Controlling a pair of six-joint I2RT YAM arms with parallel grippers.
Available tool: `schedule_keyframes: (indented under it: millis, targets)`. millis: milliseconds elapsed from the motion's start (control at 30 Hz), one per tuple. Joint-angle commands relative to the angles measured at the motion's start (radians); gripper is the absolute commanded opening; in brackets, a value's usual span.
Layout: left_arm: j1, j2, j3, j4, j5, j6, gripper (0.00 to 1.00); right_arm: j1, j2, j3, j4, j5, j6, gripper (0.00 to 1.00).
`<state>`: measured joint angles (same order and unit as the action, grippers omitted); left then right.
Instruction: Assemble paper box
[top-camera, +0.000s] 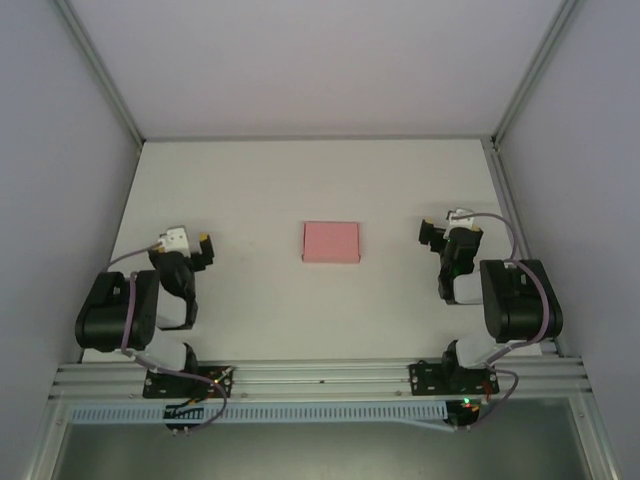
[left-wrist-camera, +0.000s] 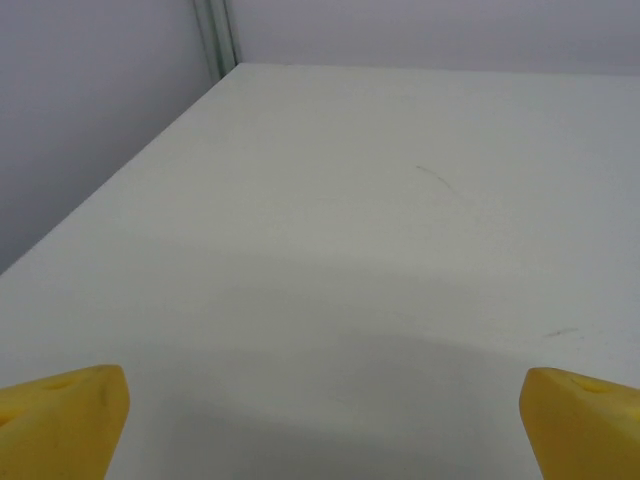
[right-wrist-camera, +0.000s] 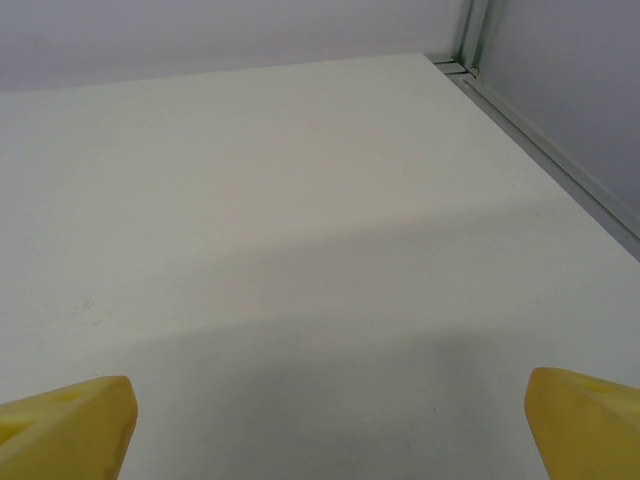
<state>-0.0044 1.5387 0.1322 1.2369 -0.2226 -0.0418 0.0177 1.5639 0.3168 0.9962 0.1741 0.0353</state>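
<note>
The paper box (top-camera: 331, 242) is plain pale pink. My table (top-camera: 260, 310) is plain white, the walls (top-camera: 60, 100) pale lilac-grey. My left fingertips (left-wrist-camera: 62, 420) and right fingertips (right-wrist-camera: 65, 425) are yellow, my arms (top-camera: 120, 310) black.

A flat, matte white table (top-camera: 250, 190) carries a pale pink rectangular paper box (top-camera: 331, 242) of thin card. The paper box lies about at the middle of the table, roughly midway between the left and right edges and between the near and far edges. Its long sides run parallel to the far edge. From above it cannot be told whether it is a flat sheet or a low closed box. On the left part of the table, short of the far left corner, there is a thin dark scuff mark (left-wrist-camera: 436, 176) and a fainter grey streak (left-wrist-camera: 560, 332).
</note>
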Motion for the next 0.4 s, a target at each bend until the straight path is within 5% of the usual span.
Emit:
schedule_keyframes:
  millis: [0, 367]
  targets:
    - [-0.002, -0.015, 0.099, -0.019, 0.065, 0.028, 1.00, -0.001, -0.001, 0.007, 0.045, -0.024, 0.013, 1.00]
    - [-0.015, 0.003, 0.110, -0.011, 0.044, 0.046, 1.00, 0.000, -0.005, 0.012, 0.027, -0.031, 0.011, 1.00]
